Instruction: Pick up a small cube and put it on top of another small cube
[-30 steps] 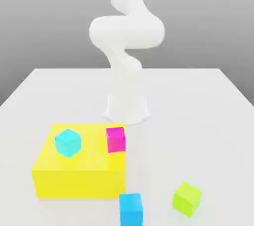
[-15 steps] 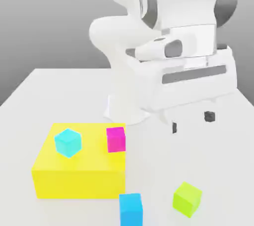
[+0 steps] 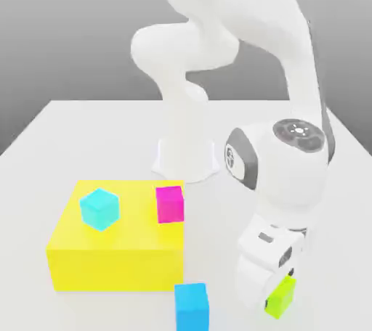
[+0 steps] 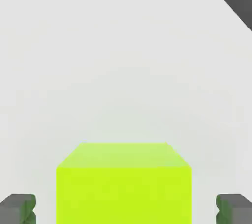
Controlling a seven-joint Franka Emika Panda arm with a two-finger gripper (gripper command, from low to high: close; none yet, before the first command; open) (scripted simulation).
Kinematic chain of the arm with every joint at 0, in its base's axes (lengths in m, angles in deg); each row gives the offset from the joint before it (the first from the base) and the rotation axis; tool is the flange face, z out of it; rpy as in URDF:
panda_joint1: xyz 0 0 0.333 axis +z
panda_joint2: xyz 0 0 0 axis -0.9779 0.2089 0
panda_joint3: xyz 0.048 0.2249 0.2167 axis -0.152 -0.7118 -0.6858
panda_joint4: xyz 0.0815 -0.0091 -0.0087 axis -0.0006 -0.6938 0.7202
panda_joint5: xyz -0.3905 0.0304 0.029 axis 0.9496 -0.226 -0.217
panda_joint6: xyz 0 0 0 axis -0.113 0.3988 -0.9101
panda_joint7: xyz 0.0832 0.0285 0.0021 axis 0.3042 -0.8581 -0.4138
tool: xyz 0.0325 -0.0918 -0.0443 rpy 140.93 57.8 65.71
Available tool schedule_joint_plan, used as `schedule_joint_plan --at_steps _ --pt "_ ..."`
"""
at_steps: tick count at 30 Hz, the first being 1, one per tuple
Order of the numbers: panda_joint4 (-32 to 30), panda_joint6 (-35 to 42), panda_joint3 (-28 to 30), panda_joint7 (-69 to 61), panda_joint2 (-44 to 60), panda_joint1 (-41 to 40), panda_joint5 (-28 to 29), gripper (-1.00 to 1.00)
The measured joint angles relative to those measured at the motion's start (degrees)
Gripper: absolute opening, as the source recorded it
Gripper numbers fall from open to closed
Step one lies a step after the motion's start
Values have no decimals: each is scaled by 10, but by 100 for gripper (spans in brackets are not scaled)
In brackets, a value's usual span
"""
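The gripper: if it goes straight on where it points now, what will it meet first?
Probably the lime-green cube, between the open fingers; if they pass around it, the table. Depth is unclear.

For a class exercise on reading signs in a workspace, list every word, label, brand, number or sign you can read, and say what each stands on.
No readable text anywhere: none on the lime-green cube, blue cube, cyan cube, magenta cube or yellow block.
The arm's round dark cap bears small pale marks, too small to read.
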Motion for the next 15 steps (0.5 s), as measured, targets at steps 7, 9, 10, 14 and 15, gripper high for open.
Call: schedule_joint_plan --at_steps 7,9,10,14,15 --pt "-7 28 -4 -1 -34 -3 -1 -100" --pt "-14 59 -8 -3 -73 -7 -5 -100" --pt "-18 75 -10 -6 -93 -8 -8 -100" --pt "-49 127 3 -14 -175 -29 -21 -100" --pt "-58 138 7 -15 -196 -40 -23 -100"
